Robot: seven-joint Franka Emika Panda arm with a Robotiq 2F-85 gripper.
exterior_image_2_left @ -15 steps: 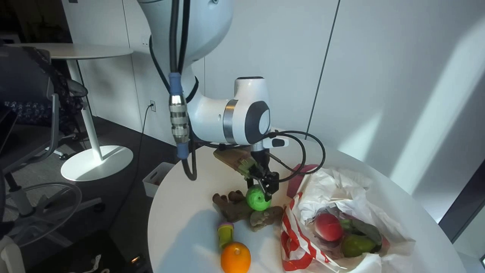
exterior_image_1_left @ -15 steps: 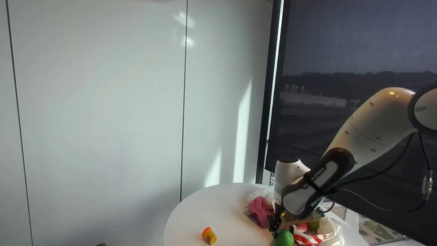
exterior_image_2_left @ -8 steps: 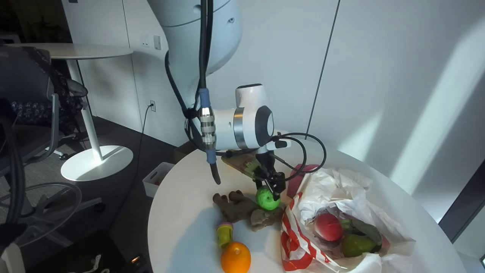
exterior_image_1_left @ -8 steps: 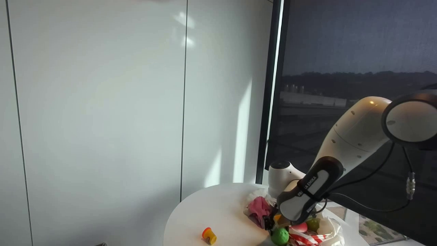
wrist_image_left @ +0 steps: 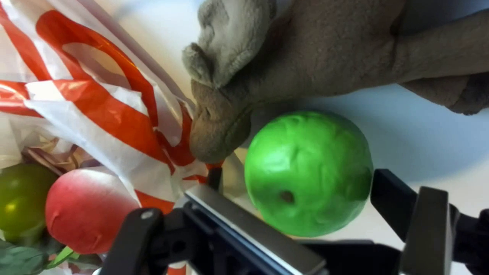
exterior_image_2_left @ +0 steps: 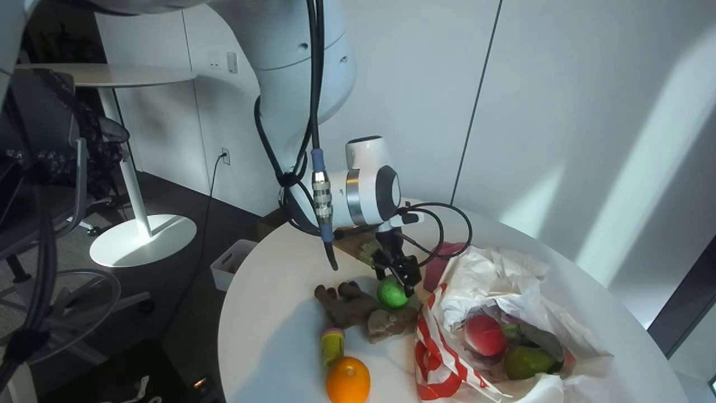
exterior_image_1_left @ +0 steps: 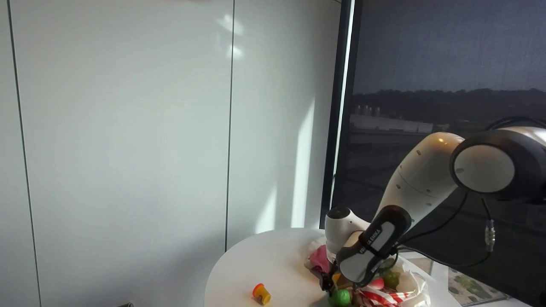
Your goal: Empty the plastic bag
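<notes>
Here the gripper stands wide, a round green fruit between its fingers; beside the gripper lie a brown plush animal and the plastic bag, a red fruit inside.
</notes>
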